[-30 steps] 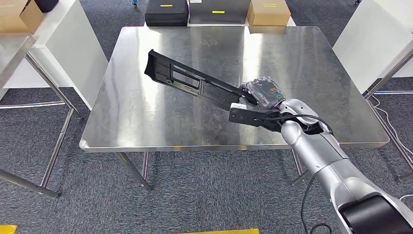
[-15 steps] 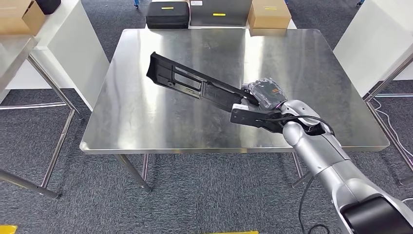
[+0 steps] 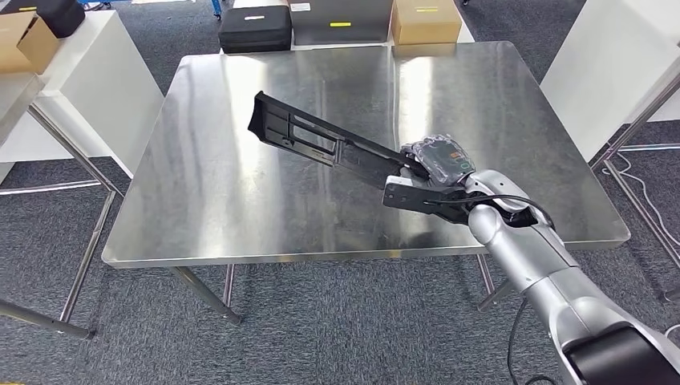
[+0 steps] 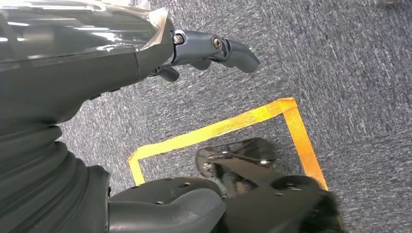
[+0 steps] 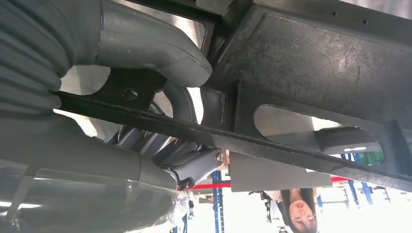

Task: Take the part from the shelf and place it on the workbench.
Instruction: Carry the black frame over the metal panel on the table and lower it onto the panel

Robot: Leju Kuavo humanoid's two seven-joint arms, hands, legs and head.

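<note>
The right hand (image 3: 437, 160) grips one end of the long black part (image 3: 321, 143) and holds it above the steel bench (image 3: 200, 184), over its middle. The part is tilted, with its far end raised and pointing toward the bench's far left corner. In the right wrist view the thumb (image 5: 160, 53) presses on the part's flat underside (image 5: 316, 68). The left hand (image 4: 145, 58) hangs over grey carpet with yellow tape (image 4: 218, 128), holding nothing, its fingers (image 4: 228, 48) apart. Beyond the bench's far edge stand a black case (image 3: 255, 30) and a cardboard box (image 3: 425, 22).

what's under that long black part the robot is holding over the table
Under the long black part, gripped by the right hand, lies bare steel workbench top with the part's dim reflection. The strip of table directly beneath the part and hand is covered from view.
</note>
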